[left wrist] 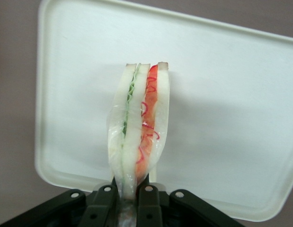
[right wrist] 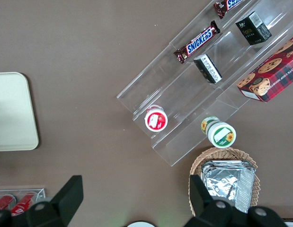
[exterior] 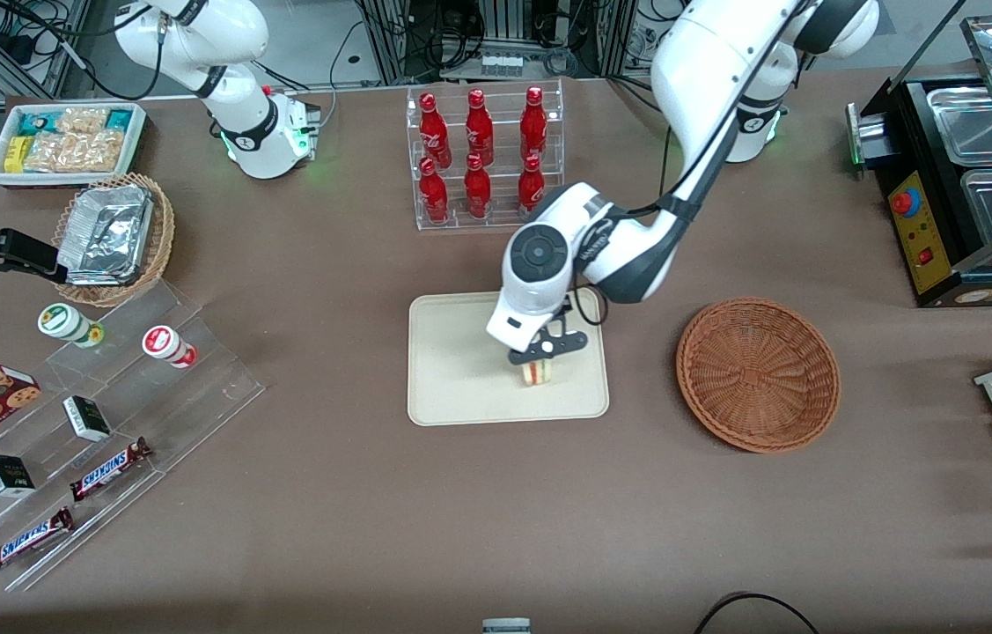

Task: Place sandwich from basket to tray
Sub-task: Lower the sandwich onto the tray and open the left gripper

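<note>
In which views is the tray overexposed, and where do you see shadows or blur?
Left wrist view: the tray looks washed out, nearly white; the sandwich, held by the gripper, casts a soft shadow on it, and the fingers are sharp. Front view: even light, the tray keeps its cream colour. Right wrist view: the tray's visible corner is pale, without glare.

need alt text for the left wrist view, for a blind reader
The left arm's black claw is shut on a clear-wrapped triangular white-bread sandwich with red and green filling, holding it over a flat cream rectangular tray on a brown table.
</note>
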You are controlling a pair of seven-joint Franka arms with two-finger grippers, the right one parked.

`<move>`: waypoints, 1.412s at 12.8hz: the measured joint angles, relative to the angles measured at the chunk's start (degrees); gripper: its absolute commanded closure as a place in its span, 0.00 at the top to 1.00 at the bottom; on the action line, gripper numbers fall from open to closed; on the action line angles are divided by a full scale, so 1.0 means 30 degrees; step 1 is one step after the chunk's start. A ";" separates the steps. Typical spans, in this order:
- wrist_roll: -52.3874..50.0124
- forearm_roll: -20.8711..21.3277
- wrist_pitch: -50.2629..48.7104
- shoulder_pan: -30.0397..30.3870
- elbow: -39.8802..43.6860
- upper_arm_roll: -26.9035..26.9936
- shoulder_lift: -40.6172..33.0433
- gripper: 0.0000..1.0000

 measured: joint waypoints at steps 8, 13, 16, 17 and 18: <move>-0.2173 0.0007 0.1177 -0.0562 0.1013 0.0071 0.1438 0.96; -0.2264 0.0010 0.1243 -0.0571 0.1632 0.0171 0.1825 1.00; -0.2278 0.0012 -0.0244 -0.0505 0.3021 0.0331 0.1574 1.00; -0.2278 0.0020 -0.0860 -0.0482 0.3457 0.0361 0.1428 1.00; -0.2278 0.0038 -0.1436 -0.0474 0.3812 0.0390 0.1236 1.00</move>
